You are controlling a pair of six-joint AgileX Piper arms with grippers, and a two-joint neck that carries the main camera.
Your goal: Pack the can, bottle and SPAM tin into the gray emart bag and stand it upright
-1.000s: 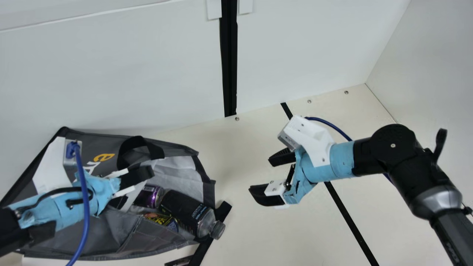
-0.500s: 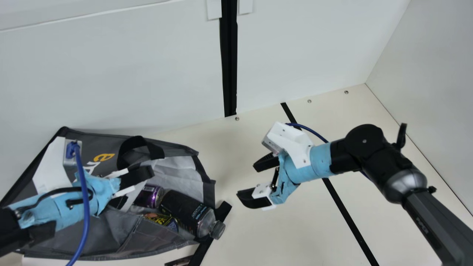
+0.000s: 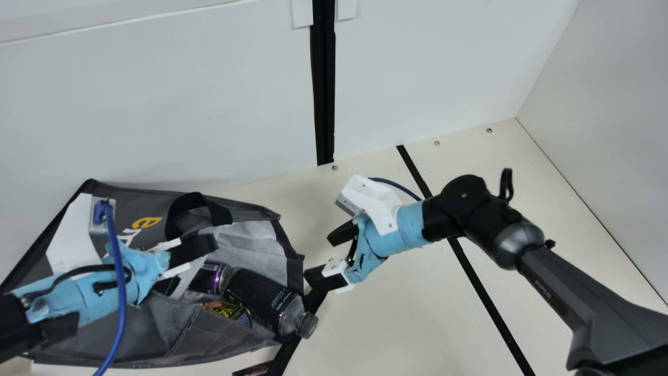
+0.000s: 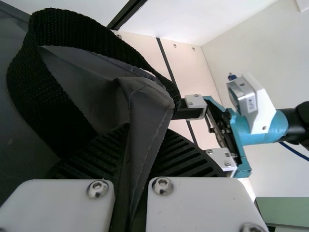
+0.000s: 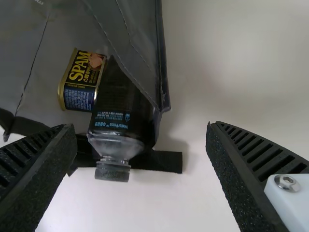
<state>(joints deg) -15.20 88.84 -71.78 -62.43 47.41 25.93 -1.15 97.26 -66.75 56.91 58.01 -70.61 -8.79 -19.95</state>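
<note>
Gray fabric with black trim makes up the emart bag (image 3: 130,334), lying on its side on the cream table (image 3: 365,334). Inside its mouth are a purple cylindrical can (image 3: 213,278), a yellow-and-blue SPAM tin (image 3: 229,311) and a dark bottle (image 3: 263,300), whose round gray cap (image 3: 307,325) pokes out past the opening. The left gripper (image 3: 192,262) pinches a folded edge of the bag near a black webbing handle (image 3: 197,204). The right gripper (image 3: 319,257) is spread wide, near the bag's mouth.
</note>
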